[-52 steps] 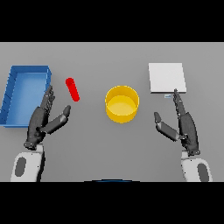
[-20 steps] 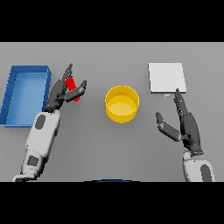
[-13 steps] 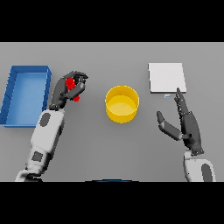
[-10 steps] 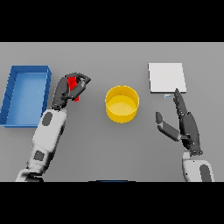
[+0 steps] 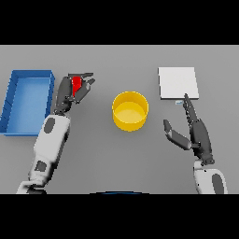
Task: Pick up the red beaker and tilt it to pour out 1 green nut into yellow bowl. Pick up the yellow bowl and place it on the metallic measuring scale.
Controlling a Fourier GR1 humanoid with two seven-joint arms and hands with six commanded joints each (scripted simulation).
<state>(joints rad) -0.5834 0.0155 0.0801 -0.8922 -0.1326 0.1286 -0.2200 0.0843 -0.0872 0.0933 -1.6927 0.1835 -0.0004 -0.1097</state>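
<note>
Left hand (image 5: 70, 93) is wrapped round the red beaker (image 5: 76, 84), fingers and thumb curled on it, only a patch of red showing between them. Hand + beaker sit toward the table's (image 5: 112, 60) left side, just beside the right wall of the blue bin (image 5: 28, 74), which lies against the left edge. Can't tell if the beaker is clear of the table or resting on it. Left arm runs up from the lower edge, white and grey forearm angled slightly rightward.

Yellow bowl (image 5: 130, 110) stands upright near the table's middle, well apart from the left hand, to its right. Inside looks plain yellow; no nut visible in it from here.

Metallic measuring scale (image 5: 177, 83), a pale square plate, lies toward the right side, nearer the far edge than the bowl is. Small display strip at its near edge.

Right hand (image 5: 196, 133) is near the table's right front, fingers straight and spread, thumb out toward the bowl, holding nothing. Fingertips point up at the scale's near edge, close to the strip, whether touching can't tell. Apart from the bowl.
</note>
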